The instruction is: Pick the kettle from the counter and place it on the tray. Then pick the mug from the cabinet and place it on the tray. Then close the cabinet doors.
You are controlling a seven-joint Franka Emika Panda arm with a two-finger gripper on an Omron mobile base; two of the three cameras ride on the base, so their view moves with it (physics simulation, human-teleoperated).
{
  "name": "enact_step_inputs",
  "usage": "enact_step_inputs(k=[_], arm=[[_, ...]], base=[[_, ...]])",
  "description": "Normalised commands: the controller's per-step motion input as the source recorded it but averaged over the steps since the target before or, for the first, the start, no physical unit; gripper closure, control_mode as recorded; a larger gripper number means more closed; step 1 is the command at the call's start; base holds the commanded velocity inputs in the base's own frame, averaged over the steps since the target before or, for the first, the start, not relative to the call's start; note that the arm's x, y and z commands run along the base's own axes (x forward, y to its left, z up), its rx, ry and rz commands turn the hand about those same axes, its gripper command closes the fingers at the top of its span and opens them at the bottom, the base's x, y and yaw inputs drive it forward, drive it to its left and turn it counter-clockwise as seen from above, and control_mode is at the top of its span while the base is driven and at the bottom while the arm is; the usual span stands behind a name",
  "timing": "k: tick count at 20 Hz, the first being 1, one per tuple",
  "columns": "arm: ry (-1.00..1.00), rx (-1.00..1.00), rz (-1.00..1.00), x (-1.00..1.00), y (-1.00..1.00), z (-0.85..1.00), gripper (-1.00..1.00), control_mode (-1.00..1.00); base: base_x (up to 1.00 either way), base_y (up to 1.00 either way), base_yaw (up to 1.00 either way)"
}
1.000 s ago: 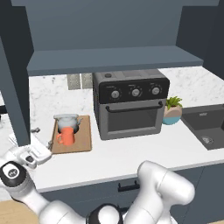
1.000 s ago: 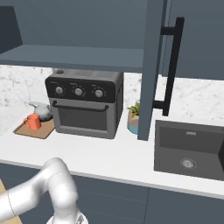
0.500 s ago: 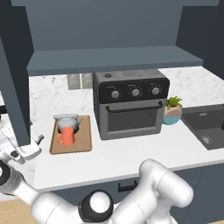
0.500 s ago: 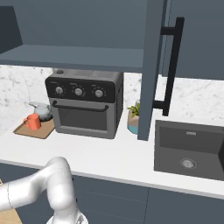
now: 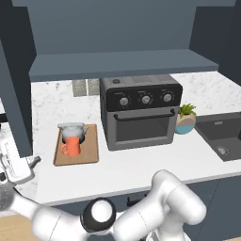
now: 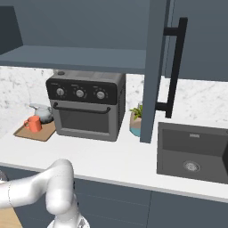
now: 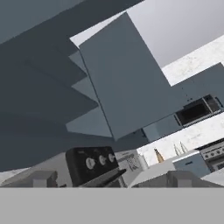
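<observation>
Kettle & orange mug both sit on tray on tabletop left of oven, cabinet doors open, end effector at far left near left door, finger spacing can't tell.

A black toaster oven with three knobs and a bar handle stands against the marble backsplash. Just beside its right side sits a small potted plant in a teal-and-tan pot. A dark sink basin with a round drain is set in further right.
</observation>
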Motion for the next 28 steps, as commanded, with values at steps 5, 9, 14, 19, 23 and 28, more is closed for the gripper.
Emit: enact_step_inputs(k=[5, 9, 14, 19, 23, 28], arm=[[0.03, 0.0, -0.24, -0.82, -0.36, 0.08, -1.0, -1.0], [0.3, 0.02, -0.36, -0.21, -0.6, 0.16, -1.0, -1.0], [0.38, 0.06, -0.36, -0.44, -0.7, -0.03, -1.0, -1.0], [0.11, 0.0, -0.21, -0.89, -0.56, -0.08, -1.0, -1.0], [0.18, 0.0, -0.02, -0.53, -0.5, 0.0, -1.0, -1.0], [0.16, 0.0, 0.07, -0.48, -0.43, 0.01, -1.0, -1.0]], base=[[0.0, 0.0, 0.0], [0.0, 0.0, 0.0], [0.0, 0.0, 0.0], [0.0, 0.0, 0.0], [0.0, 0.0, 0.0], [0.0, 0.0, 0.0]])
